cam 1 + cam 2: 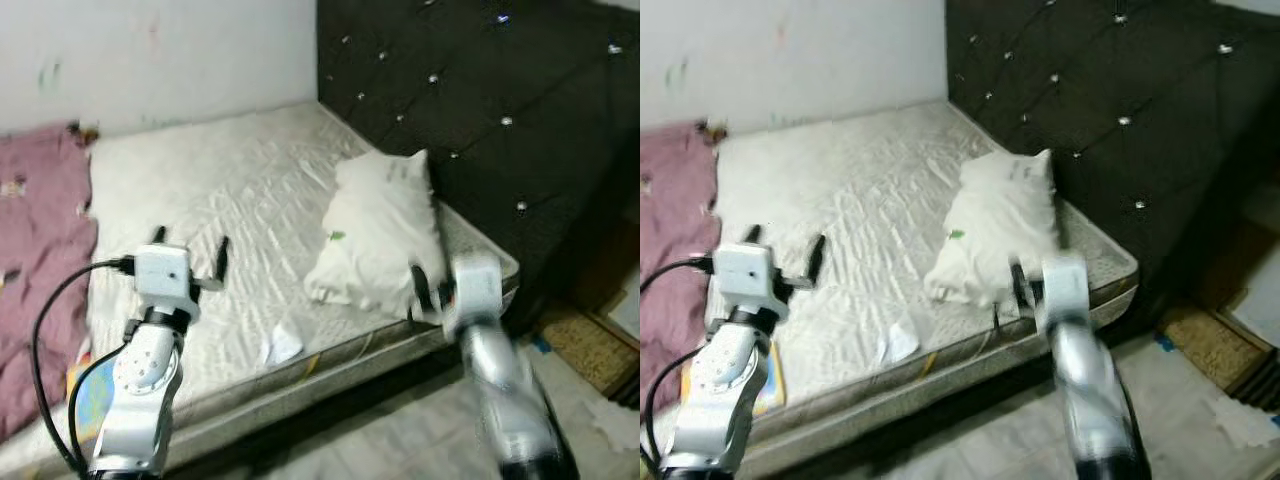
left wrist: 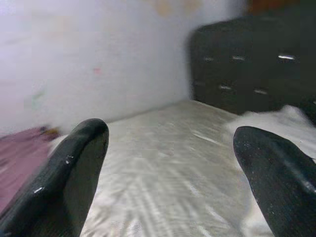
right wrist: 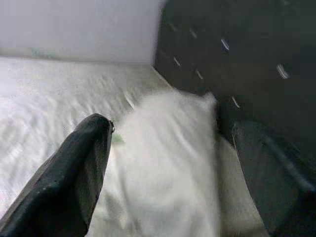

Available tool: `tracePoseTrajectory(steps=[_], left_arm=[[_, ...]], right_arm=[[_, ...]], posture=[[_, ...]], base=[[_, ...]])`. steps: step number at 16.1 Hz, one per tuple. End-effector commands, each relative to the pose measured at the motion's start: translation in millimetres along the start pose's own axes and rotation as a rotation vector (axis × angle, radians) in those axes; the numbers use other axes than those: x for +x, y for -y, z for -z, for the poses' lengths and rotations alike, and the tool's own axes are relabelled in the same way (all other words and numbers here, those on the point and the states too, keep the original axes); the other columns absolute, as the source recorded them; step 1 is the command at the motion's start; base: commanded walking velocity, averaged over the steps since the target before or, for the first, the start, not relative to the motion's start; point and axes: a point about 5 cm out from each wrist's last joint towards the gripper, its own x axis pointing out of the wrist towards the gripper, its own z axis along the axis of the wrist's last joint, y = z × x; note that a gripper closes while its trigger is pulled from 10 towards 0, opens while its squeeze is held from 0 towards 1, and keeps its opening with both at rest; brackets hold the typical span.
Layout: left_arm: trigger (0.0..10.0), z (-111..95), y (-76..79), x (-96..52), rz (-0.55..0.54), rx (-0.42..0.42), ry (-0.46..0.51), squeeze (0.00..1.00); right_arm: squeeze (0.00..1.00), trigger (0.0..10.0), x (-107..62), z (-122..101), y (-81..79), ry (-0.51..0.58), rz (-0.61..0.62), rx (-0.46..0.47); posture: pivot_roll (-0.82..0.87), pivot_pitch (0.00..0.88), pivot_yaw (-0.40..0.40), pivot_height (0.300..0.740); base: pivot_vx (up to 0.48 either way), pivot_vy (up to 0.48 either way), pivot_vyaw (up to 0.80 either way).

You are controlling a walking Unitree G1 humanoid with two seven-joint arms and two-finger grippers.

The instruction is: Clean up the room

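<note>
White pillow on the mattress beside the black headboard, long axis running from the bed's near edge toward the wall, right gripper fingers apart just before it, left gripper fingers apart over the mattress, pink blanket at left.

The mattress is quilted white cloth with a slight sheen; the pillow on its right is soft, rumpled white cloth; the headboard is dark, matt, button-tufted upholstery; the blanket far left is matt pink cloth.
</note>
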Motion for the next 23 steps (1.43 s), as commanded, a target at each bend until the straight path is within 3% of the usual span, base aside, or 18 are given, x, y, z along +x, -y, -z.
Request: tracePoseTrajectory(steps=[1,2,3,5,8,10,15,18,21,23], left_arm=[[10.0,0.4,-10.0,-5.3,-0.087,0.006,-0.011,0.00],[10.0,0.9,-5.8,-11.1,-0.085,0.003,-0.028,0.00],[10.0,7.6,3.5,-21.6,0.027,0.001,-0.037,0.00],[10.0,16.4,9.6,-31.1,0.033,-0.002,-0.070,0.00],[10.0,18.1,9.4,-29.6,-0.001,-0.018,-0.077,0.00],[10.0,21.3,8.1,-33.2,0.004,-0.027,-0.093,0.00],[10.0,13.8,15.4,-25.3,0.079,-0.035,-0.050,0.00],[10.0,7.4,16.8,-24.4,0.076,-0.058,-0.040,0.00],[10.0,0.8,31.3,-21.2,0.163,-0.088,-0.030,0.00],[10.0,-0.1,28.4,-19.3,0.135,-0.112,-0.031,0.00]], right_arm=[[0.00,10.0,3.6,-0.6,-11.1,0.002,-0.033,0.024],[0.00,10.0,6.6,-4.7,-12.4,0.012,-0.022,0.031],[0.00,10.0,6.4,-5.2,-18.7,0.017,-0.021,0.052],[0.00,10.0,4.6,-2.8,-23.1,0.002,-0.065,0.051],[0.00,10.0,11.4,-11.5,-22.2,0.020,-0.124,0.039],[0.00,10.0,11.1,-7.2,-17.4,0.011,-0.084,0.087],[0.00,10.0,4.3,-6.0,-34.9,0.015,-0.122,0.112],[0.00,10.0,3.7,-5.7,-31.4,0.019,-0.113,0.107],[0.00,10.0,6.4,-6.9,-13.9,0.026,-0.008,0.117],[0.00,10.0,4.4,-7.5,-14.0,0.027,-0.005,0.135]], posture=[[0.06,0.000,-0.064,0.740],[0.06,0.000,-0.061,0.740],[0.05,0.000,-0.061,0.740],[0.05,0.000,-0.096,0.740],[0.06,0.000,-0.113,0.740],[0.07,0.000,-0.094,0.740],[0.04,0.000,-0.088,0.740],[0.03,0.000,-0.057,0.740],[0.02,0.014,-0.018,0.740],[0.02,0.022,-0.023,0.740]], base=[[0.000,0.000,0.77],[0.000,0.000,0.76],[0.000,0.000,0.00],[0.000,0.000,0.00],[0.000,0.000,0.00],[0.000,0.000,0.00],[0.121,0.000,0.30],[0.346,0.000,0.00],[0.374,0.000,0.00],[0.396,0.000,0.00]])
